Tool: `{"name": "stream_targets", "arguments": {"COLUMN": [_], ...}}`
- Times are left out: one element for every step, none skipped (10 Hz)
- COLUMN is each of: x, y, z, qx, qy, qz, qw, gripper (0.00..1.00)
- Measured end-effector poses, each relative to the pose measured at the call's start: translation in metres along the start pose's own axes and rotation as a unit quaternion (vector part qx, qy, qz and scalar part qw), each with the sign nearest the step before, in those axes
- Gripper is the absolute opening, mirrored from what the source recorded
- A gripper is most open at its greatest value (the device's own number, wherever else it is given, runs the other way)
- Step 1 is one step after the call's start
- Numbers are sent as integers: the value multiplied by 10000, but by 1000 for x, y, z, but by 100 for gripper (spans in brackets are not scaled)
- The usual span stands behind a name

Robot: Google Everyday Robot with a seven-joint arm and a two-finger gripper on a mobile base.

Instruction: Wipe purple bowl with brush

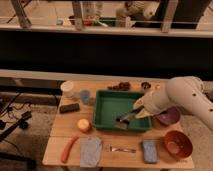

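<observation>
Camera view: one gripper [138, 107], fingers pinched on one brush [121, 120], dark end poking lower-left, high over the right half of one green tray [102, 107]. Right of the fingers, apart, partly behind the arm, one purple bowl [169, 118]; nearer front, one orange bowl [177, 145]; one fork [122, 149] on the worktop [60, 132].

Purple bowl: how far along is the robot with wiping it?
Picking up looks done: the hand is shut on the brush. Right now it holds it over the green tray. Left: carrying it to the purple bowl beside the tray and wiping.
</observation>
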Motion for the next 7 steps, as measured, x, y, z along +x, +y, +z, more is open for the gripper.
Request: {"name": "stream_targets", "arguments": {"x": [2,11,20,37,63,85,101], "y": [-3,-4,-5,-3,0,4,7], "z": [0,-5,-10,-19,-32,-42,-50], "qx": [38,109,163,239,324,391,439], "qy": [52,135,194,279,384,464,519], "qz": [74,202,298,455,664,826,953], "qw": [10000,9996,9992,9983,9965,9947,9931], "gripper": [0,0,0,0,0,0,0]}}
